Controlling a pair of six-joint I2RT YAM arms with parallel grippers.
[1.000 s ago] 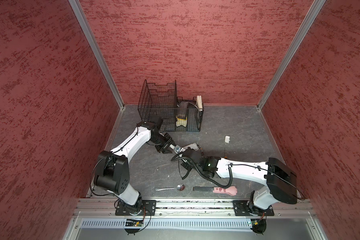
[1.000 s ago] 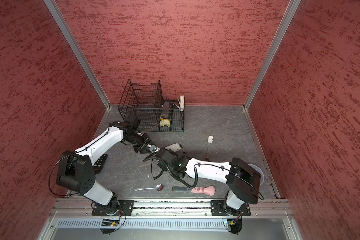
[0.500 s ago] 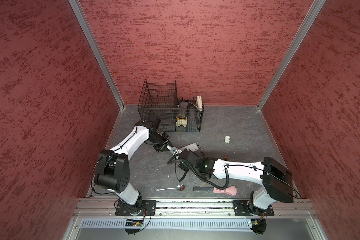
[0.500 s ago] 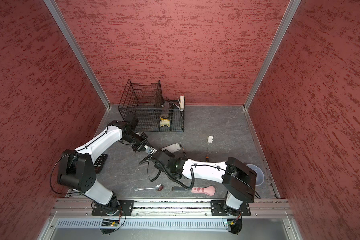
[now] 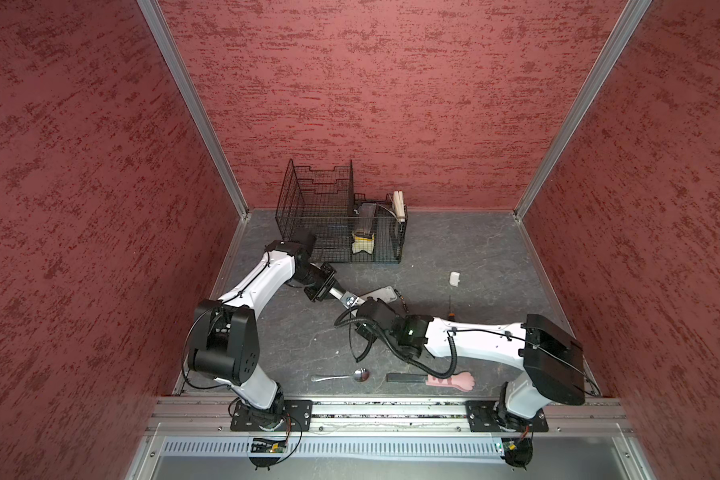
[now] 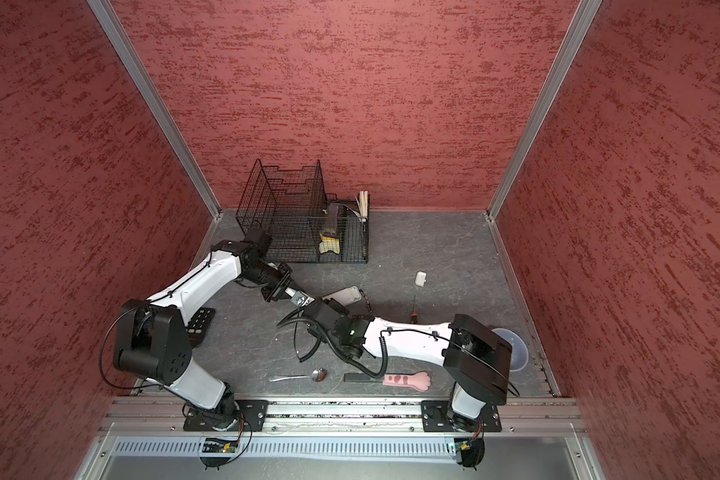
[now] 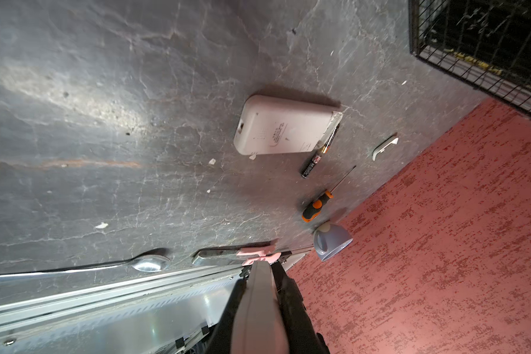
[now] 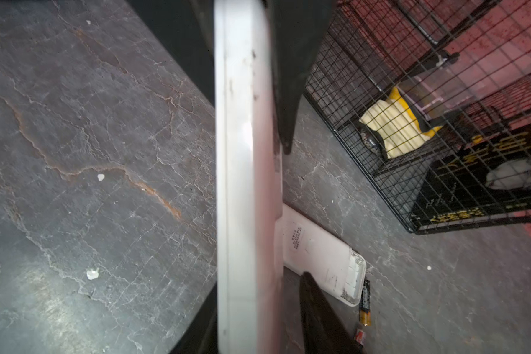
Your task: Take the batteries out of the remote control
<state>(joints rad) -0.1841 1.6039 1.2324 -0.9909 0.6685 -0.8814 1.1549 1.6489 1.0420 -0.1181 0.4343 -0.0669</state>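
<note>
Two batteries (image 7: 312, 165) lie end to end on the counter (image 7: 105, 107), just beside the open end of the one white remote control (image 7: 284, 130), with one screwdriver (image 7: 318, 203) near them. The left claw (image 5: 347, 299) is clamped on one white slab (image 8: 246, 184); the right claw (image 5: 361, 306) straddles that slab, and whether it grips cannot be told. One spoon (image 5: 360, 375) and one knife (image 5: 454, 381) line the front edge, with bare counter between them and the arms.

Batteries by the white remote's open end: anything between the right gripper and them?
Yes, it seems. A long white piece, clamped edge-on in the left gripper, runs straight across the mouth of the right gripper. Beyond it the batteries lie uncovered on the table beside the white remote; nothing else blocks them.
</note>
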